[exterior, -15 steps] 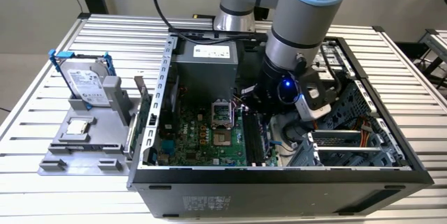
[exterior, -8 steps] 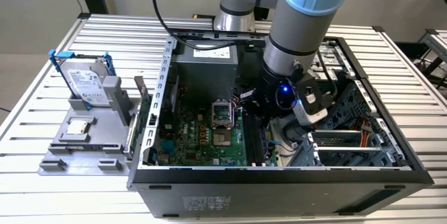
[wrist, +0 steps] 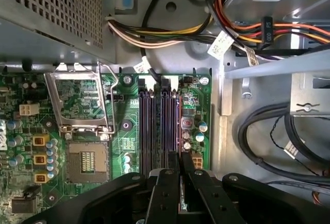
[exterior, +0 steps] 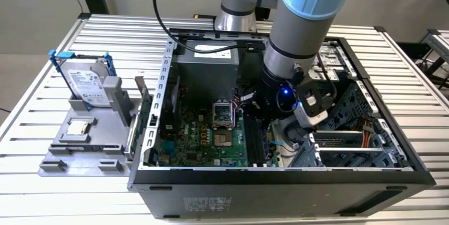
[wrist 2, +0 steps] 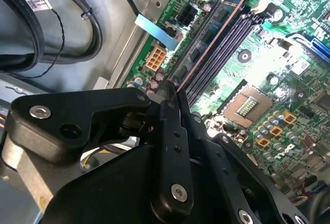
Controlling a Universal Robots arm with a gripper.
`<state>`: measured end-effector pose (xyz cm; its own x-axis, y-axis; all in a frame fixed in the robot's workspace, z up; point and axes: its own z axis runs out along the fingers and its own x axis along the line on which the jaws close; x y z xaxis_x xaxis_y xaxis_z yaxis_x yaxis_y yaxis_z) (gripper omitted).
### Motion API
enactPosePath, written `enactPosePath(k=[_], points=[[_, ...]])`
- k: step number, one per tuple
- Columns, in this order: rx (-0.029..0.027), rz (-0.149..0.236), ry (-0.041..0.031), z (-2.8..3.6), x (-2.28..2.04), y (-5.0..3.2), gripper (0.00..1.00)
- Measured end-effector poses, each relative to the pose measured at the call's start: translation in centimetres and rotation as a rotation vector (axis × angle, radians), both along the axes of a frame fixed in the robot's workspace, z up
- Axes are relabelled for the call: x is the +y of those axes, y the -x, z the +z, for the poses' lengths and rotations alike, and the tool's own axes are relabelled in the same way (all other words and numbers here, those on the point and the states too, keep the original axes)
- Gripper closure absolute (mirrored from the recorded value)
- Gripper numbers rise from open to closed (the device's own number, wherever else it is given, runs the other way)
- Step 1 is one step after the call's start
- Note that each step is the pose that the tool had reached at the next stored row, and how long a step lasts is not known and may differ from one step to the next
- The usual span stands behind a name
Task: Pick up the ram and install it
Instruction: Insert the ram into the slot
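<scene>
Gripper (wrist 2: 174,94), centre of second wrist view, pinches the ram (wrist 2: 209,47); tilt could jam it against the upper-right memory slots (wrist 2: 227,42)

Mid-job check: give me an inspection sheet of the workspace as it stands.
Surface: ribbed metal table carrying an open computer case, with the motherboard exposed.
Job's things: ram held edge-on at the memory slots; cannot tell if it is seated.
Clutter: hard drive and processor chip on a grey fixture, at the exterior view's left.
Grippers: gripper inside the case, jaws shut on the ram.
Cables: coloured wire bundle near the slots; black cable beside the arm.
Surroundings: second table at the exterior view's right.
</scene>
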<state>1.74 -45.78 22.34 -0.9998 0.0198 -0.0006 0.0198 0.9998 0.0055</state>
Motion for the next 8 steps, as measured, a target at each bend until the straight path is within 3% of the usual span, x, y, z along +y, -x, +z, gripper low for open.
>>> enactPosePath(k=[8], points=[[0.0008,0.000,0.0000,-0.11,0.09,0.10,1.00]])
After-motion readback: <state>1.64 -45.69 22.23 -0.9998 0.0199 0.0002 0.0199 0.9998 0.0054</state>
